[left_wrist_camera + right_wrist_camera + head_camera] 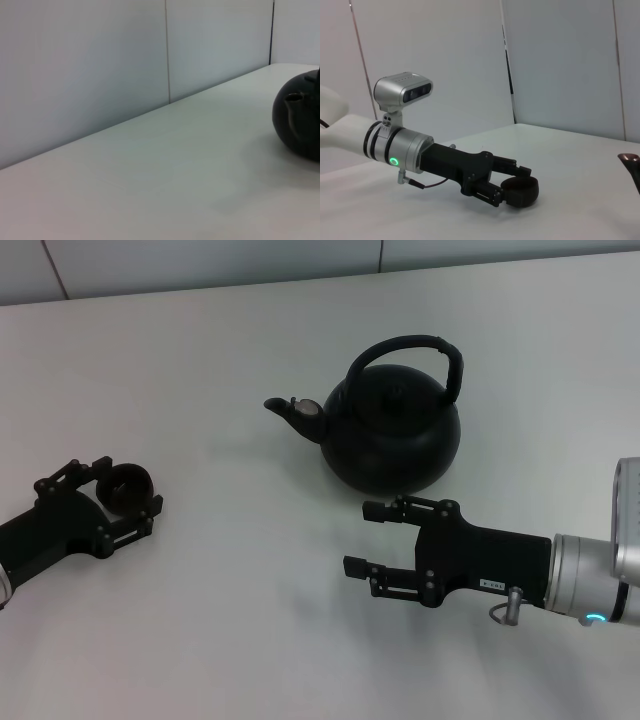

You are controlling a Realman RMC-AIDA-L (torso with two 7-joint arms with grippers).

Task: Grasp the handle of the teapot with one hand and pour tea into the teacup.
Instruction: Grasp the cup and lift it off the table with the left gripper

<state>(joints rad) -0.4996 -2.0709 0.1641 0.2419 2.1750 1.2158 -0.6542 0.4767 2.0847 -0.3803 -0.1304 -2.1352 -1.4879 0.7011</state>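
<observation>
White bench (250, 570), grey wall panels behind. The teapot (392, 430) sits mid-bench, handle (420, 348) arched up, spout toward the left hand (122, 490), which pinches the teacup (129, 486), seemingly resting on the bench. The right hand (365, 538) hovers just before the teapot, fingers spread, empty.

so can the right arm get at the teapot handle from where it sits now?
Probably yes. The right gripper is open, low beside the teapot, and nothing lies between it and the handle, which arches clear above the lid. It must rise first. The left gripper is shut on the teacup, far off.
</observation>
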